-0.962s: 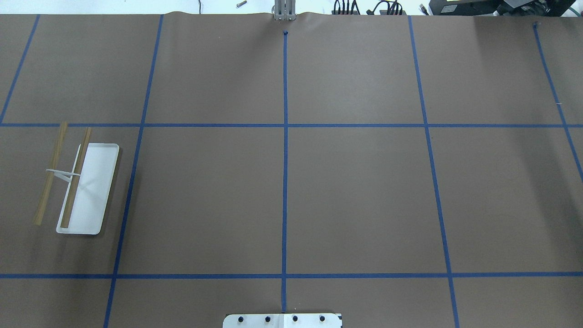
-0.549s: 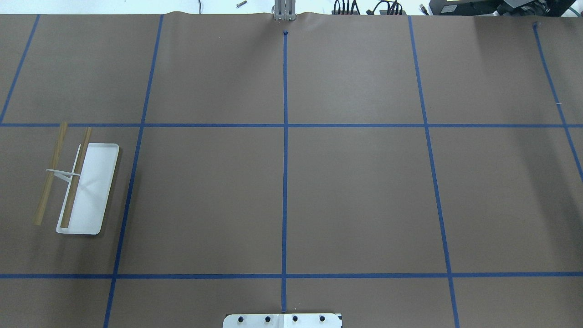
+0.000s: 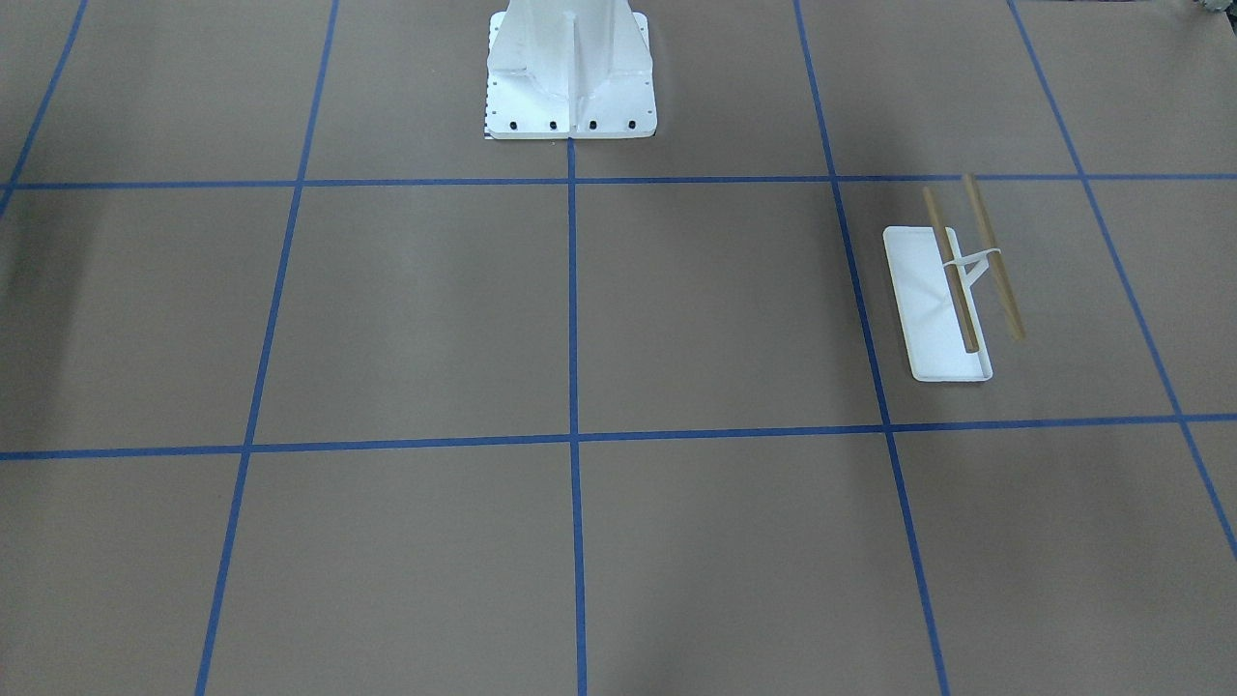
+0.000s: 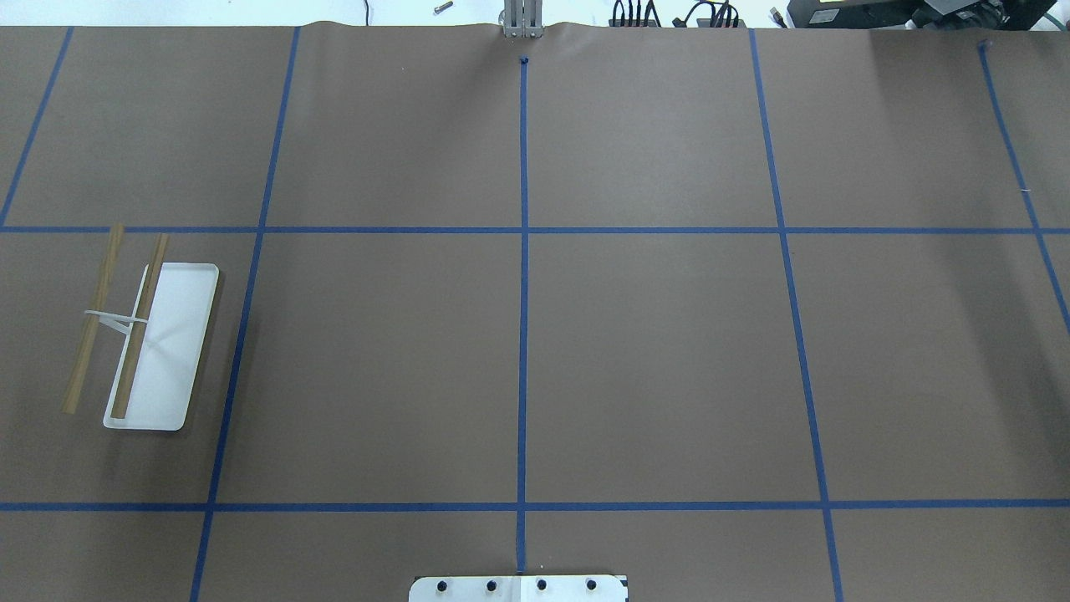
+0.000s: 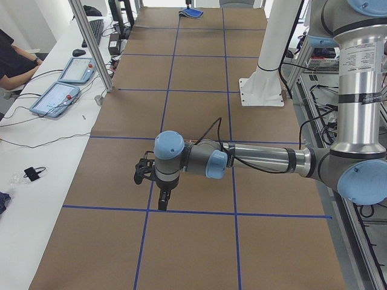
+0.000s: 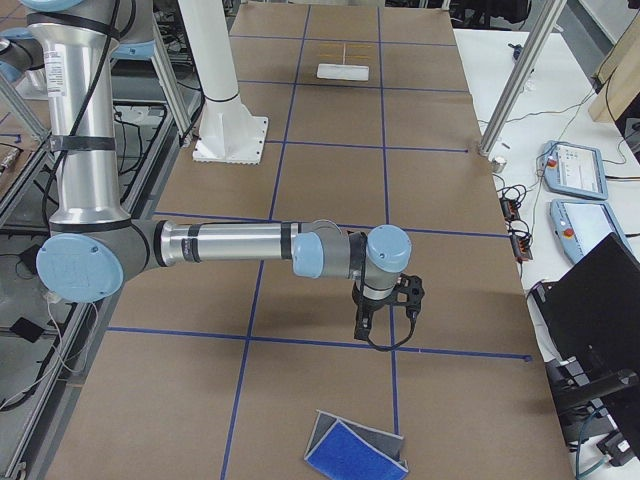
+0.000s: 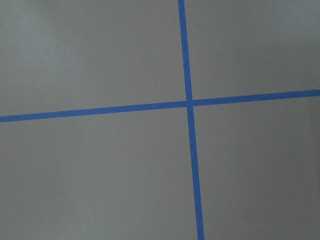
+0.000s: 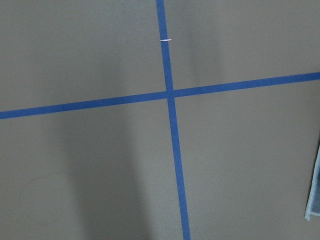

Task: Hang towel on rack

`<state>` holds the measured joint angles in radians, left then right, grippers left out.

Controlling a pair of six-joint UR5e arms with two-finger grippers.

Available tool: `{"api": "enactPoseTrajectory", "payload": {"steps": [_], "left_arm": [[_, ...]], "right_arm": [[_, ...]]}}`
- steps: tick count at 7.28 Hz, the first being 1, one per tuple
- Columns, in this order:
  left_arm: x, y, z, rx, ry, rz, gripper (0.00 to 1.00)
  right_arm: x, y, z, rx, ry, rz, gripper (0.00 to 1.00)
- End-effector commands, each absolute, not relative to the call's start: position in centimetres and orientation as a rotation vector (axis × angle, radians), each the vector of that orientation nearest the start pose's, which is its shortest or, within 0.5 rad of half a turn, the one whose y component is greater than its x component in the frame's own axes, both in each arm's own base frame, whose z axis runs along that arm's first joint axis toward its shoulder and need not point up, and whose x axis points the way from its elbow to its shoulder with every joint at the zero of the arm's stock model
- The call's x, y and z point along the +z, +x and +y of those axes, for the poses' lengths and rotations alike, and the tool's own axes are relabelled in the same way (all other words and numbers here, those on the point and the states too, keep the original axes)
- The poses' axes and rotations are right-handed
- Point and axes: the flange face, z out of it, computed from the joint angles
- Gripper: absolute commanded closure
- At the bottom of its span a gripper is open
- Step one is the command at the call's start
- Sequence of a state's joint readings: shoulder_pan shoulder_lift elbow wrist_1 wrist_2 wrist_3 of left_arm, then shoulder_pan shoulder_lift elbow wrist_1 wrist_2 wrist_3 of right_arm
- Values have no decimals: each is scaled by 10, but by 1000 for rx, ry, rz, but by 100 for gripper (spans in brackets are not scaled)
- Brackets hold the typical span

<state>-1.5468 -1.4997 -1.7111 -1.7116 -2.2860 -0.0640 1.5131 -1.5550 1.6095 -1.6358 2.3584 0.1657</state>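
The rack (image 4: 180, 334), a white tray base with a forked support and two wooden rods, stands at the table's left side in the overhead view. It also shows in the front view (image 3: 923, 300) and far off in the right side view (image 6: 344, 70). The blue towel (image 6: 355, 450) lies folded on the table at the right end, its grey underside showing. It appears small in the left side view (image 5: 191, 12), and its edge shows in the right wrist view (image 8: 315, 195). The left gripper (image 5: 162, 202) and right gripper (image 6: 363, 328) hang above the table pointing down. I cannot tell whether they are open.
The large white bolted pedestal (image 3: 570, 68) stands at the robot's side of the table. Blue tape lines (image 4: 522, 334) grid the brown cover. Metal posts (image 6: 510, 90), tablets (image 5: 57, 96) and a seated person (image 5: 15, 60) are along the operators' side.
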Motion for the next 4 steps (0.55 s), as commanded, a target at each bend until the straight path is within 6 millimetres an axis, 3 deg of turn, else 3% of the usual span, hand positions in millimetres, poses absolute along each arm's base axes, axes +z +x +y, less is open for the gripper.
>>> {"api": "enactPoseTrajectory", "payload": {"steps": [1, 2, 4], "left_arm": [[609, -56, -479, 39, 176, 725, 2], [607, -55, -478, 43, 181, 730, 2], [605, -56, -478, 43, 184, 730, 2]], "right_arm": [[656, 34, -504, 113, -129, -775, 0], [673, 36, -515, 41, -84, -734, 0], [756, 42, -518, -27, -40, -699, 0]]}}
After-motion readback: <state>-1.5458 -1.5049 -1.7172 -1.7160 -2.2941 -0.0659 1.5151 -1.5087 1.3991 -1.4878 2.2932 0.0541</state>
